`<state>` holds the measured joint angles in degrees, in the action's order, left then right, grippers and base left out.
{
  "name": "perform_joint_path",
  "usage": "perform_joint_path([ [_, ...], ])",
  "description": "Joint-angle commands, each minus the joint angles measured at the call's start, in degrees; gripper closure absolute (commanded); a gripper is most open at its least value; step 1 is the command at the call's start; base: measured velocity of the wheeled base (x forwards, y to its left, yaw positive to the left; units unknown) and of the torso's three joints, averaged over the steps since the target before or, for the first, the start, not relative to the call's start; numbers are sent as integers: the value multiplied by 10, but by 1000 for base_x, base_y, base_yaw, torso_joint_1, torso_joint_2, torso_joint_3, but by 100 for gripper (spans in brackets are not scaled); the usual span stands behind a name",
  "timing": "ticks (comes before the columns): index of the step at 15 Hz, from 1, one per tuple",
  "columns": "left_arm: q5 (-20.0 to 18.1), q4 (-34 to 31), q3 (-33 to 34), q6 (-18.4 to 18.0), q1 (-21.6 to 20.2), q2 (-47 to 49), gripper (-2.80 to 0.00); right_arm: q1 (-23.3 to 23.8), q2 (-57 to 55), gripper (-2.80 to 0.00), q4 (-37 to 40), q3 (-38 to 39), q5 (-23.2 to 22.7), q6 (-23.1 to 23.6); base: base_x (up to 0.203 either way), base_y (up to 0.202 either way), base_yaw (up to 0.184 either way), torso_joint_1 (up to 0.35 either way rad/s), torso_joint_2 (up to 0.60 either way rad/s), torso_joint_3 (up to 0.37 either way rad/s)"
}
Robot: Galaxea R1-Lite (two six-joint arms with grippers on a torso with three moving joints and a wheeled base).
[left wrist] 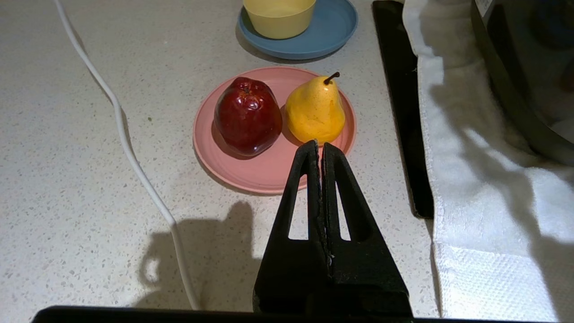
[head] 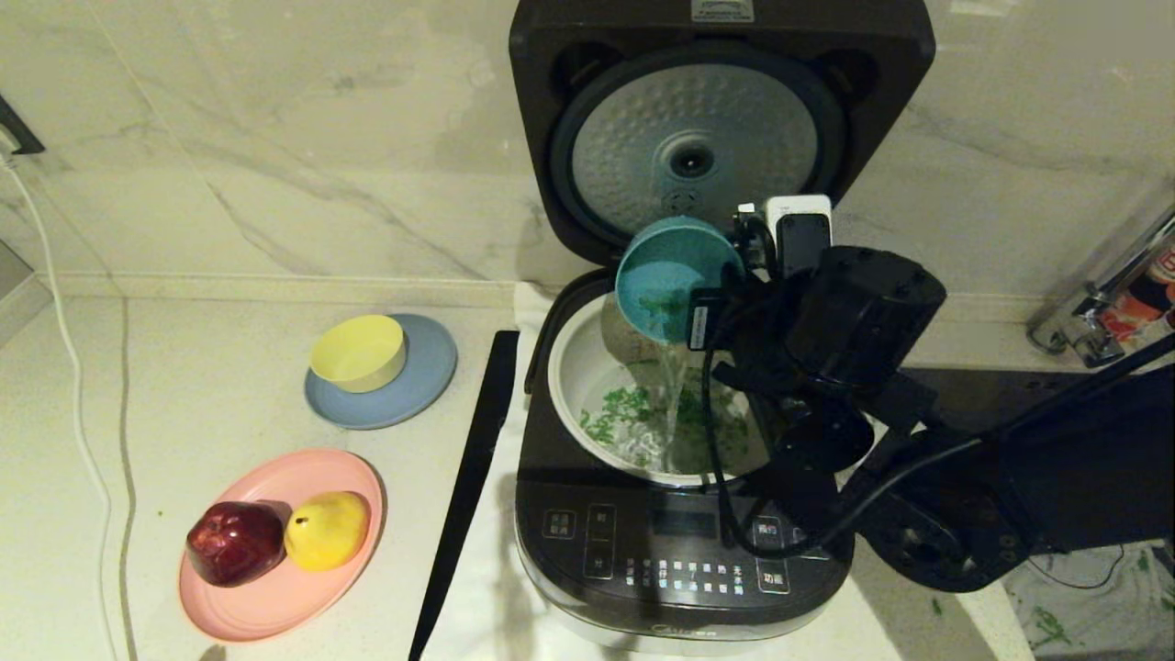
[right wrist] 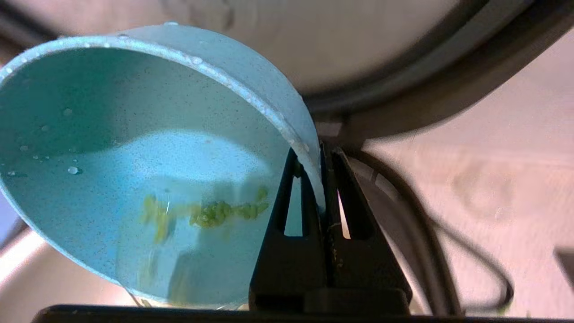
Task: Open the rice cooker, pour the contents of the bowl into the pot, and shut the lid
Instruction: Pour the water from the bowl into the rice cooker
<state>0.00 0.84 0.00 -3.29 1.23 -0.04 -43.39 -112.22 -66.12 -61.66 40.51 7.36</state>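
While the lid is standing fully open behind it, the right hand is clamping the rim of the bowl and tipping it steeply, so water and green contents are streaming down into the pot just below the hand. Some bits are clinging inside the bowl. Opening looks done, pouring is nearly finished, and closing the rice cooker remains. The left hand, pressed together, is idling above the desk.
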Motion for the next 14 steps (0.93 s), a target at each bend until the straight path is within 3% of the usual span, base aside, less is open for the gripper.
perform_joint_path([
  [1,0,0,5,0,0,-1,0,-6,-28,0,-101,19,2,32,0,0,0,0,0,0],
  [6,0,0,5,0,0,-1,0,-31,-44,0,-214,42,-3,85,0,0,0,0,0,0],
  [14,0,0,5,0,0,-1,0,-35,-52,0,-215,63,-13,78,0,0,0,0,0,0],
])
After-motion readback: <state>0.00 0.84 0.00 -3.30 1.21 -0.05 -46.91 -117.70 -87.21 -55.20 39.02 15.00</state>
